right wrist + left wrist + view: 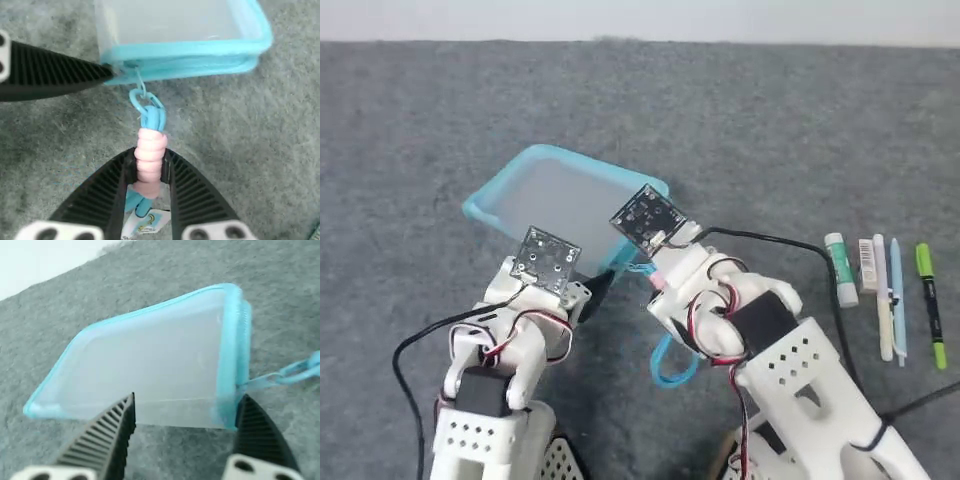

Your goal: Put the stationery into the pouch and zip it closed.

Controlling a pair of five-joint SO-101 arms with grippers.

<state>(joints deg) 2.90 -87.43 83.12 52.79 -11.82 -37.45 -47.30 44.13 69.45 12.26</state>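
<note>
A translucent pouch [560, 195] with cyan edging lies at the table's middle and looks empty. My left gripper [185, 420] is open; its black fingers [107, 435] straddle the pouch's [150, 365] near end by the zipper. One of those fingers [50, 75] touches the pouch [185, 50] corner beside the zipper slider [131, 65]. My right gripper [148, 155] is shut on the pink bead [149, 160] of the zipper pull cord, just off that corner. The stationery lies in a row at the right: a glue stick [840, 262], an eraser [867, 265], two pens [890, 300] and a green highlighter [930, 300].
A blue cord loop [672, 365] hangs from the pull under my right arm. The grey felt mat [800, 140] covers the table, with open room behind and to the left of the pouch. A black cable [790, 240] runs between my right arm and the stationery.
</note>
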